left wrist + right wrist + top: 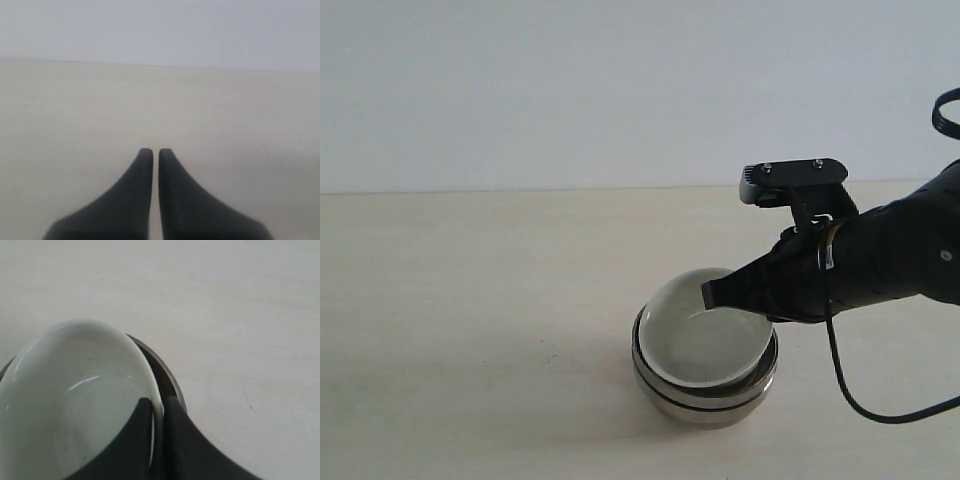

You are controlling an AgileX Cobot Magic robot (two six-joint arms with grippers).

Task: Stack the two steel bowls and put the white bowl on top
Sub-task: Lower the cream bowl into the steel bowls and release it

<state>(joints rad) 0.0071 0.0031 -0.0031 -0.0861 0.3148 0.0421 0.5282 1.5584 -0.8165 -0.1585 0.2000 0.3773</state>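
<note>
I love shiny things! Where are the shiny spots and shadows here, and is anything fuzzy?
Exterior view: the steel bowls mirror light and dark bands, and a soft shadow lies on the table beside them. Right wrist view: a thin curved glint shines inside the white bowl; the right gripper looks soft-edged. Left wrist view: the left gripper is dark and a bit fuzzy.

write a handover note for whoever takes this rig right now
right gripper: shut on the rim of the white bowl, one finger inside, one outside.
left gripper: shut, holds nothing, over the bare table.
steel bowls: nested one in the other on the table. That step is done.
white bowl: inside the upper steel bowl, tilted, not released.
left to do: probably settle it level, open the right gripper, and draw back.
</note>
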